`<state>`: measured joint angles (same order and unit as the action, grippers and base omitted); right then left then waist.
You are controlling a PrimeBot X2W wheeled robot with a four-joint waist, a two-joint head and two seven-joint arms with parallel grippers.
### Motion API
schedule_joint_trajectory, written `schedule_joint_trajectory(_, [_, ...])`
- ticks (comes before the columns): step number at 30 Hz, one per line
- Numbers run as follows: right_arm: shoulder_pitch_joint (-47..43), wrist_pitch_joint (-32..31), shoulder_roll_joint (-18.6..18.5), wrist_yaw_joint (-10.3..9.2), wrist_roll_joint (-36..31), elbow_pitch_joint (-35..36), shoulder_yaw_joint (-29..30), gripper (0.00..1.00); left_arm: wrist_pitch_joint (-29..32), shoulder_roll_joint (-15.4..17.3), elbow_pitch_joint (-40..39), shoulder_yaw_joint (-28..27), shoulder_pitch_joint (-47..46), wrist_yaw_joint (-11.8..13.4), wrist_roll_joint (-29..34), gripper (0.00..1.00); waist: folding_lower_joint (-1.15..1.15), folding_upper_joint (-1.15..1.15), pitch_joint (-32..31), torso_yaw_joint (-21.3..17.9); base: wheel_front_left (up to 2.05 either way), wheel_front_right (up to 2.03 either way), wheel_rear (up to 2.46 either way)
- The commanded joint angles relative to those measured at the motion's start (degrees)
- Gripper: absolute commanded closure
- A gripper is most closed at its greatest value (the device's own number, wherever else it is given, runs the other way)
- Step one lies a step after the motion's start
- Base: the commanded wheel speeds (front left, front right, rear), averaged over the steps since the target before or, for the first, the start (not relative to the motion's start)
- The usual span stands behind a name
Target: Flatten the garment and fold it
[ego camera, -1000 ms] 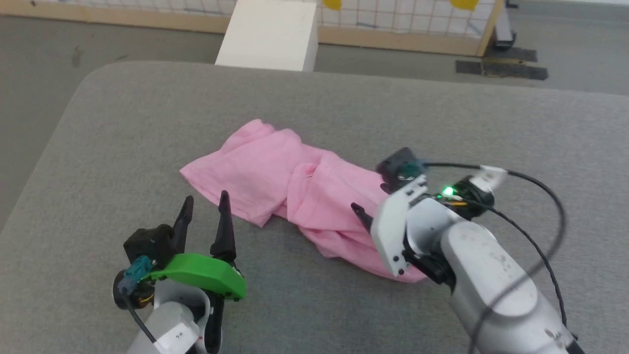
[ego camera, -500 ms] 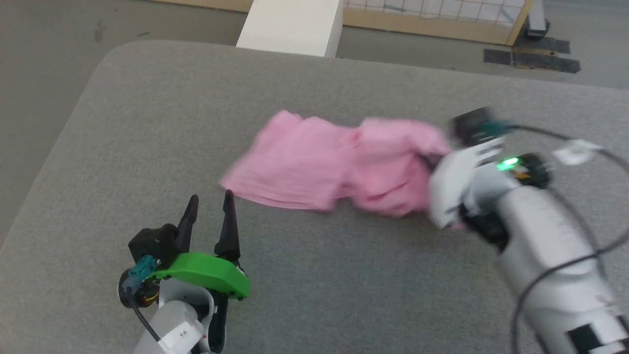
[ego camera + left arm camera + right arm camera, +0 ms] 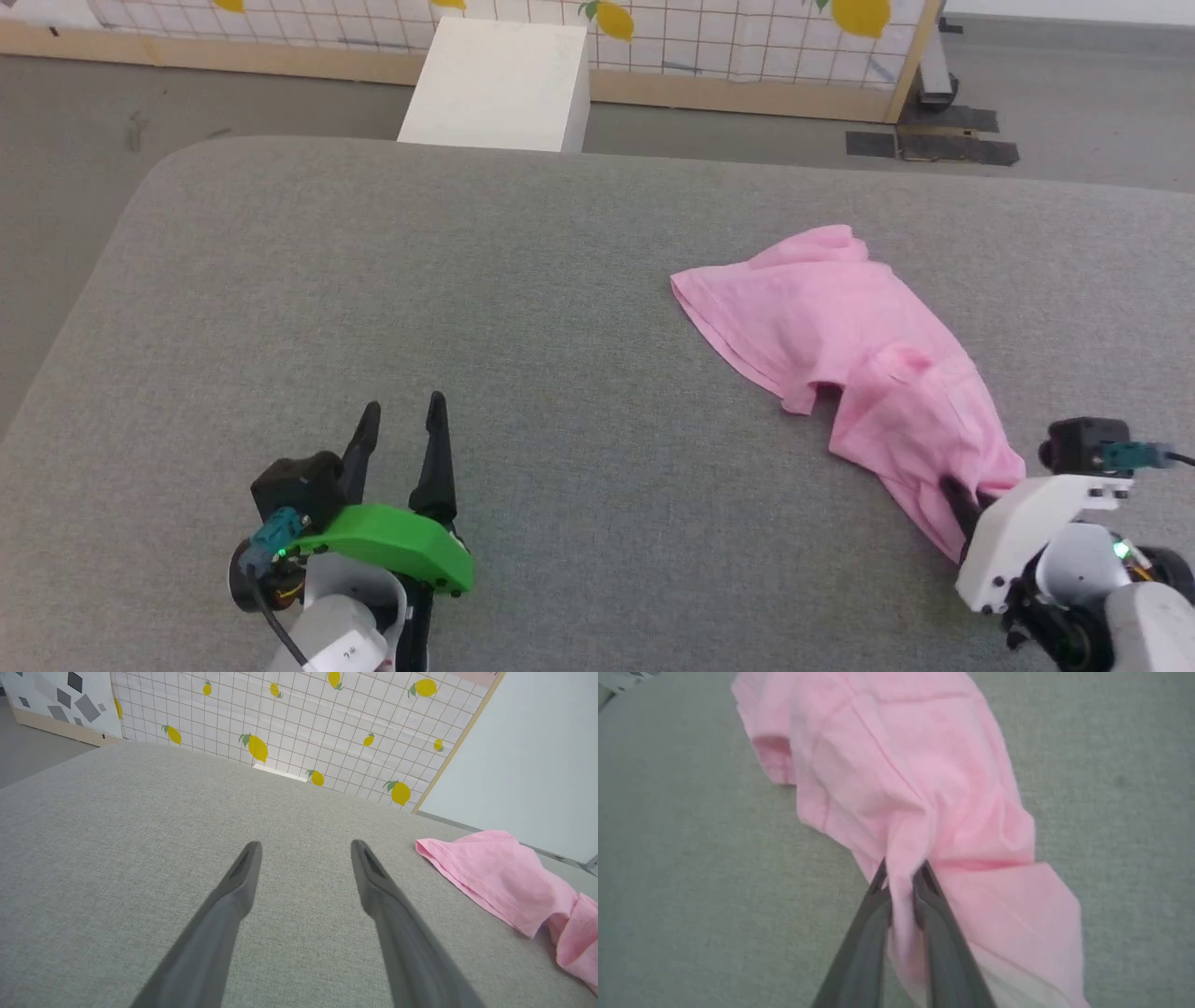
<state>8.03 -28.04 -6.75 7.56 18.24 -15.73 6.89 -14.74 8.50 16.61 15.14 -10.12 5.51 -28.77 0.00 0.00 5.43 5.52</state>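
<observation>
The light-pink garment (image 3: 840,345) lies crumpled and stretched out on the right half of the grey padded table (image 3: 373,280). My right gripper (image 3: 962,495) is at the garment's near end, shut on a bunched fold of it; the right wrist view shows the cloth (image 3: 896,779) pinched between the two fingers (image 3: 859,947) of that gripper (image 3: 903,872). My left gripper (image 3: 401,420) rests open low at the near left, far from the cloth. In the left wrist view the left gripper (image 3: 303,851) has nothing between its fingers, and the garment (image 3: 504,882) lies off to the right.
Beyond the table's far edge stands a white box (image 3: 495,84) on the grey floor. Behind it runs a lemon-patterned grid panel (image 3: 728,37) with a wooden frame. Dark floor mats (image 3: 934,145) lie at the far right.
My right gripper closed on the garment and dragged it from the table's middle to the right and towards me. The head camera shifted meanwhile. The left gripper stayed put.
</observation>
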Motion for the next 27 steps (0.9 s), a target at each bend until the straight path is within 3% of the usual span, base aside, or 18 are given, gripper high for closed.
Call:
schedule_joint_trajectory(1, [-0.35, 1.9, 0.3, -0.08, 0.53, 2.94, 1.19, 0.0, -0.24, -0.38, 0.22, -0.09, 0.68, -0.42, -0.09, 0.0, 0.0, 0.0, 0.02, -0.24, 0.0, 0.0, 0.0])
schedule_joint_trajectory(8, [-3.43, 15.01, 3.71, -0.08, -1.01, 13.13, 14.23, 0.0, -0.17, -0.94, -0.24, -0.32, 0.1, -0.31, -0.93, 0.0, 0.0, 0.0, -0.55, -1.69, 0.0, 0.0, 0.0])
schedule_joint_trajectory(13, [-5.33, 17.44, 3.84, -0.08, -0.41, 12.67, 15.3, 0.0, 4.02, -1.46, 0.16, 0.68, -5.4, -0.79, -1.71, 0.0, 0.0, 0.0, 0.84, -5.36, 0.0, 0.0, 0.0])
schedule_joint_trajectory(19, [-3.17, 17.37, 3.86, -0.08, -0.41, 12.5, 12.37, 0.0, 18.54, -2.26, 6.26, 3.21, -22.23, -0.85, -2.6, 0.0, 0.0, 0.0, 5.38, -11.41, 0.0, 0.0, 0.0])
schedule_joint_trajectory(27, [0.88, 17.58, 3.87, -0.08, 1.24, 11.2, 6.99, 0.0, 42.51, -2.36, 22.49, 9.62, -40.64, 0.42, -0.12, 0.0, 0.0, 0.0, 12.57, -19.5, 0.0, 0.0, 0.0])
